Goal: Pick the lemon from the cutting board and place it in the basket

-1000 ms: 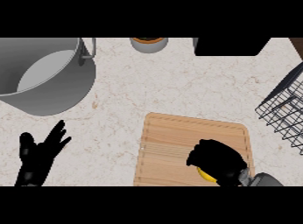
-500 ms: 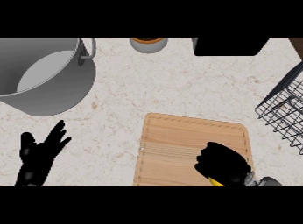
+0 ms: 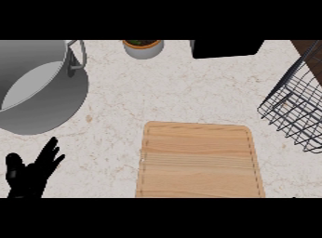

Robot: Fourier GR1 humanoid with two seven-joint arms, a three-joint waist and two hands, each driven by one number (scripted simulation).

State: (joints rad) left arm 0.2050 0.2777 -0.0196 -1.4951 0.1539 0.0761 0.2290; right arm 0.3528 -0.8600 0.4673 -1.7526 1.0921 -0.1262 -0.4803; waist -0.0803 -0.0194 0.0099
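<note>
The wooden cutting board (image 3: 199,160) lies at the lower middle of the counter, and its whole top shows bare. No lemon shows anywhere in the head view. The black wire basket (image 3: 302,111) stands at the right edge, tilted, with nothing visible inside it. My left hand (image 3: 30,174) rests open at the lower left, fingers up, well apart from the board. My right hand is out of the view.
A big grey pot (image 3: 26,88) with a side handle fills the upper left. A small potted plant (image 3: 143,48) and a black box (image 3: 225,48) stand along the back edge. Pale speckled counter lies between board and basket.
My right hand, curled over the yellow lemon at the board's lower right, has slid down out of the view, and the lemon went with it. The left hand stayed still.
</note>
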